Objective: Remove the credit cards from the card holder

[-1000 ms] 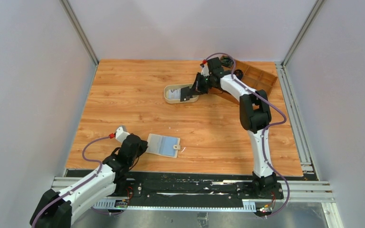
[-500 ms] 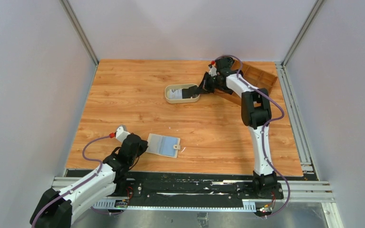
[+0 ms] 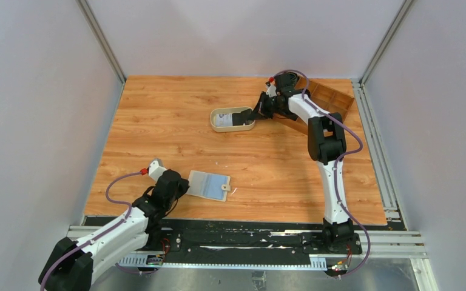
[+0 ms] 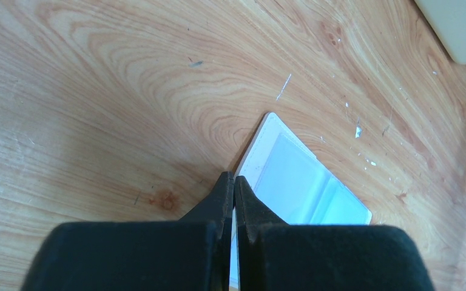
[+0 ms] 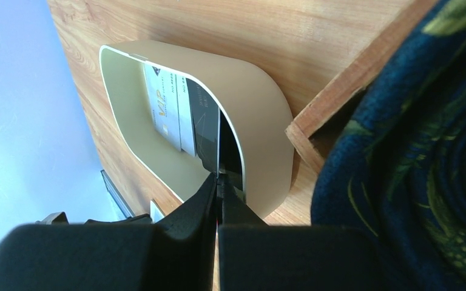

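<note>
The card holder (image 3: 209, 185) lies open near the front edge, with its pale grey-blue inside up and its snap tab at the right. My left gripper (image 3: 185, 183) is shut on its left edge, which the left wrist view (image 4: 233, 180) shows pinched between the jaws, with the card holder (image 4: 306, 182) beyond. My right gripper (image 3: 248, 114) is shut on a black credit card (image 3: 238, 117) that reaches down into the oval beige tray (image 3: 212, 119). A white credit card (image 3: 221, 121) lies in the tray. The right wrist view shows the gripper (image 5: 219, 177), the black card (image 5: 203, 130) and the white card (image 5: 167, 106).
A wooden compartment box (image 3: 332, 97) stands at the back right, right behind my right wrist; its corner (image 5: 340, 103) sits next to the tray's wall (image 5: 261, 121). A dark blue-green patterned mass (image 5: 412, 157) fills the right of the right wrist view. Grey walls enclose the table.
My right wrist swung back and to the right, lowering the black card deeper into the tray, and has held still for the last half second. The left arm and card holder have not moved.
</note>
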Controlling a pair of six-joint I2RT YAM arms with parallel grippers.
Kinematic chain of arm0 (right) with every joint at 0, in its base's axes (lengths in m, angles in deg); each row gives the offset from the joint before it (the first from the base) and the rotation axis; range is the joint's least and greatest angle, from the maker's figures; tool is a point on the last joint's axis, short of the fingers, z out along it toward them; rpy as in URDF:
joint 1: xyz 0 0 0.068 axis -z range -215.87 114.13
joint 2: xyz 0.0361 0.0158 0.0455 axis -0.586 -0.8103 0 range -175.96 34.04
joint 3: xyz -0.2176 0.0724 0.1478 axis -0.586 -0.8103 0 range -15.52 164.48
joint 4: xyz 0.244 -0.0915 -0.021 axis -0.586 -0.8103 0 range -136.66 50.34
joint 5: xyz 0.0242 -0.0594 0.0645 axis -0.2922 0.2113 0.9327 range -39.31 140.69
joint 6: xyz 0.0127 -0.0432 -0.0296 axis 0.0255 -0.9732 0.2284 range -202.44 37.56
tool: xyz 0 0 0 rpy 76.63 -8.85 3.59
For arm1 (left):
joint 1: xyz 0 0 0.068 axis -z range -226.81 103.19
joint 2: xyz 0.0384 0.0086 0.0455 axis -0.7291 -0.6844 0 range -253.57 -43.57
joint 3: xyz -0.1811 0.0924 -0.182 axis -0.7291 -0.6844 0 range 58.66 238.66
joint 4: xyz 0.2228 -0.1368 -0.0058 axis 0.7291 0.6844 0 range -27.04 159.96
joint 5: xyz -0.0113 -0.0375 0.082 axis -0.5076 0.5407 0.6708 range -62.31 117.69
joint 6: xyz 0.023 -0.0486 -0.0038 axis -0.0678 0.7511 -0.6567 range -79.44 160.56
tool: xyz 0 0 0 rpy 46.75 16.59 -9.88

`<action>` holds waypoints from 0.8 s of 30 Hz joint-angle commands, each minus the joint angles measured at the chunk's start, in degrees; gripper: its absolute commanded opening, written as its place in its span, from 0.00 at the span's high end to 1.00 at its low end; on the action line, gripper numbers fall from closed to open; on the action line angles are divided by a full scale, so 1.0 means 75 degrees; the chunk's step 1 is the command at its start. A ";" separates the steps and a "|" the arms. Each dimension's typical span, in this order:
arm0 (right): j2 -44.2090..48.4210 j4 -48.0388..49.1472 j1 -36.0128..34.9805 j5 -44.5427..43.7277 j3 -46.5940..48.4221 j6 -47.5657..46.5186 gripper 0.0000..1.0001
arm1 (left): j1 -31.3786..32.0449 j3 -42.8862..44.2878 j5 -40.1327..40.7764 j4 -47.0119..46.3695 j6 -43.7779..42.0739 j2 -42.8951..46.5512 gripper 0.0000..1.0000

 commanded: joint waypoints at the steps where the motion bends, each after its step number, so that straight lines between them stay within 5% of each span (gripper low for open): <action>1: 0.0067 -0.0514 0.0011 -0.0170 0.0266 -0.0269 0.99 | -0.0049 0.0181 0.0156 0.0039 -0.0082 0.0024 1.00; 19: 0.0874 -0.3054 -0.0018 -0.2423 0.1372 -0.1805 0.40 | -0.0043 0.0253 0.0163 0.0270 -0.0308 0.0278 1.00; 24: 0.1387 -0.3505 -0.0024 -0.3517 0.1453 -0.2177 0.38 | -0.0046 0.0285 0.0068 0.0329 -0.0409 0.0351 1.00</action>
